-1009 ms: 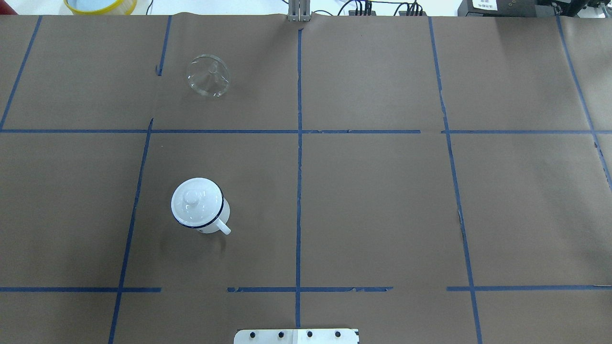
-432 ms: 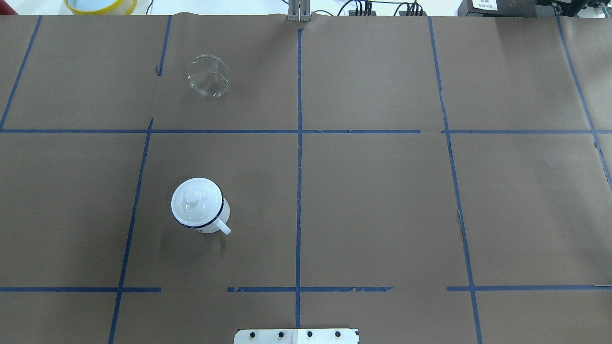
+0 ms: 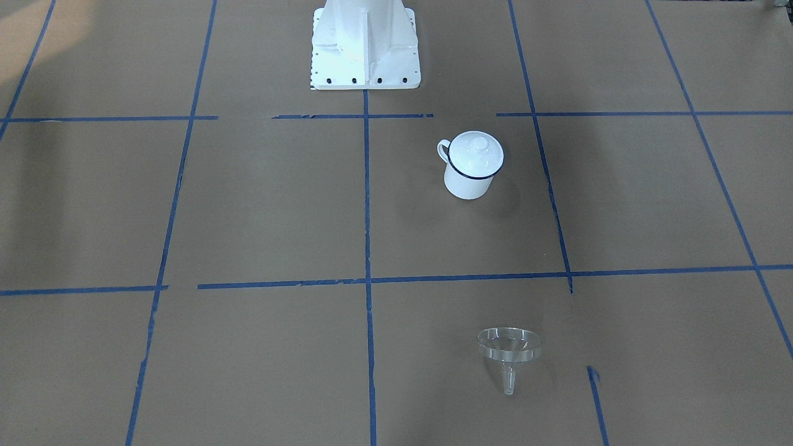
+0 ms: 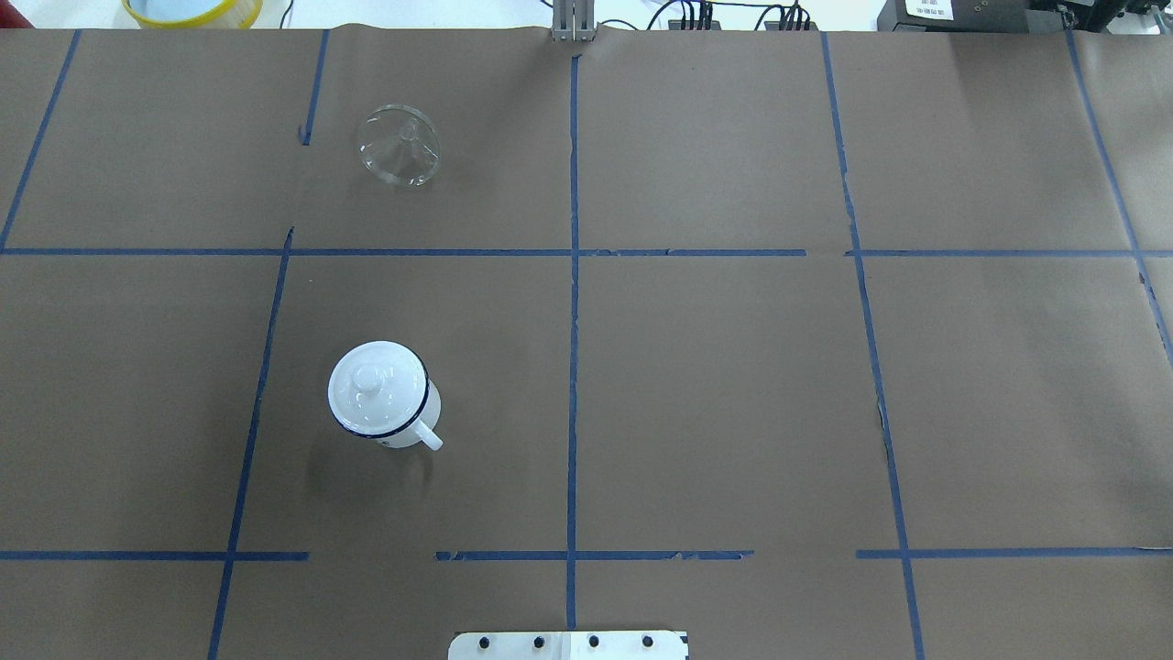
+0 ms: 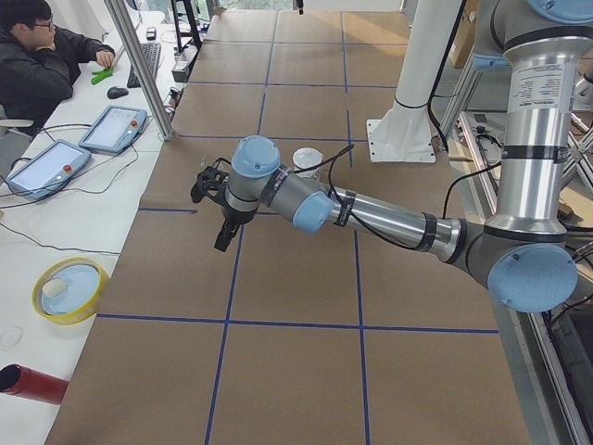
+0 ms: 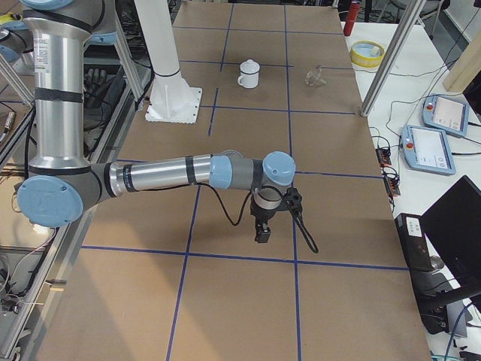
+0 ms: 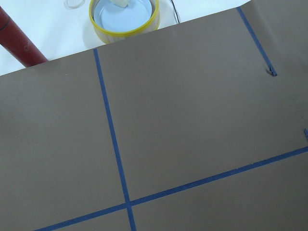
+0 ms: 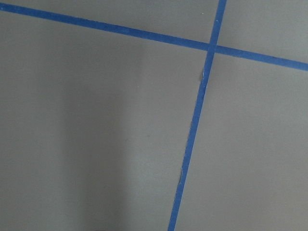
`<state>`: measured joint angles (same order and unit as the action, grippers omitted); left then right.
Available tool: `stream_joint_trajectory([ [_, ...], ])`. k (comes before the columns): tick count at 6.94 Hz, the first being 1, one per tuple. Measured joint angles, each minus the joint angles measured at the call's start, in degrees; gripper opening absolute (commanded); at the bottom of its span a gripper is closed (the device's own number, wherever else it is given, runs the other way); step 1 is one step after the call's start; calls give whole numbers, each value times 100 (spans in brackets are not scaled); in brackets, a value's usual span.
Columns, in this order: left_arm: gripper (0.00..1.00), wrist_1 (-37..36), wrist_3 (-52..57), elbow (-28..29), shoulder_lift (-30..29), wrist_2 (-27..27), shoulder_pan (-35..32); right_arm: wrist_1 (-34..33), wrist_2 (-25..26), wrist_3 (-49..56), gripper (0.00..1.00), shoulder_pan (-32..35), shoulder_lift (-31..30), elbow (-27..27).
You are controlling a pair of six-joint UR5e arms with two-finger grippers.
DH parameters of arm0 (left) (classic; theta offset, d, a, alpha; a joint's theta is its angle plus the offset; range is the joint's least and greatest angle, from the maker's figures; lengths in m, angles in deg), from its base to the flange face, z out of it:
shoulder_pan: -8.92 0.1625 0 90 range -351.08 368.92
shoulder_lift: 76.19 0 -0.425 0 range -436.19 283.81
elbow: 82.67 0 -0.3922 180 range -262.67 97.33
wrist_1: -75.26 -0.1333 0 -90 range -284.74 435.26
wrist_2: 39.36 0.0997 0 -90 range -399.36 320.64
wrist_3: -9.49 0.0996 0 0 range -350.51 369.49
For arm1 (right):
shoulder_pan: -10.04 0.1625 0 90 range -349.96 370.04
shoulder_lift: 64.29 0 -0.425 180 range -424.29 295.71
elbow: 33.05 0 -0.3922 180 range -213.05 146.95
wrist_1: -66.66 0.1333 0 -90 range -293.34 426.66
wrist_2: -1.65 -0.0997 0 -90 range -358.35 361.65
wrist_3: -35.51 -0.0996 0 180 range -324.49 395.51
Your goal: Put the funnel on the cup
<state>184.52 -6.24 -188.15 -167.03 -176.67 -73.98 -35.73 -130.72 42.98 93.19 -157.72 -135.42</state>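
- The table (image 4: pixel 733 385), covered in brown paper with a blue tape grid (image 4: pixel 573 367), lies open across its whole right half and along the centre line
- The funnel (image 4: pixel 399 145) lies tilted on its side in the far row of the robot's left half, spout toward the far edge, near that edge
- The cup (image 4: pixel 385 403) stands upright in the middle row of the same half, handle toward the centre, well apart from the funnel, with a tape line between them
- A white knobbed lid (image 4: pixel 371 378) sits over the cup's mouth
- The left gripper (image 5: pixel 222 243) hangs above the paper, nothing seen in it; how far its fingers are parted cannot be told
- The right gripper (image 6: pixel 262 235) hangs over bare paper at the opposite end; its opening cannot be told either
- A yellow-rimmed dish (image 4: pixel 192 11) sits past the far edge
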Motion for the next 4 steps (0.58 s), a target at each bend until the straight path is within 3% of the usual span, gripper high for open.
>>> stream_joint_trajectory([
  [2,100,42,-2156,-442,-253,78,1235,0,0,0,100,0,0,1],
  [4,100,-126,-4130,-709,-769,924,2572,0,0,0,100,0,0,3],
])
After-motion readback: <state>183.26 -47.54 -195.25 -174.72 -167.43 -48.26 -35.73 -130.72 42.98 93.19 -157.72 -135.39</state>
